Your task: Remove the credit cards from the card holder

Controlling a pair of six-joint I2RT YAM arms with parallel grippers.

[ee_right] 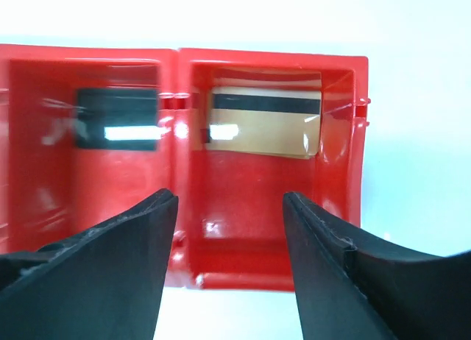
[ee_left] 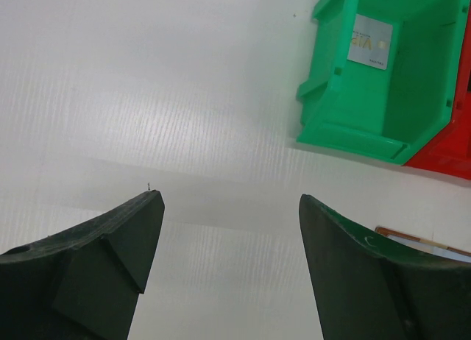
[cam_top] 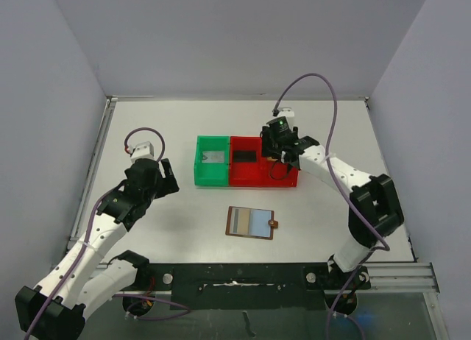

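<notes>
The card holder (cam_top: 250, 223) lies open and flat on the table in front of the bins, brown rimmed, snap tab to the right. Its inside shows a tan strip and a pale blue-grey face. One corner of it shows in the left wrist view (ee_left: 412, 241). A gold card with a black stripe (ee_right: 265, 121) lies in the right red compartment and a black card (ee_right: 118, 118) in the left one. A pale grey card (ee_left: 370, 42) lies in the green bin (ee_left: 383, 97). My right gripper (ee_right: 229, 200) is open and empty above the red bin (cam_top: 291, 179). My left gripper (ee_left: 229, 200) is open and empty over bare table, left of the green bin.
The green bin (cam_top: 200, 163) and the red bin stand side by side at mid table. The black card (cam_top: 245, 155) shows in the red bin's left part. Grey walls close off the table on three sides. A metal rail runs along the near edge (cam_top: 294, 270).
</notes>
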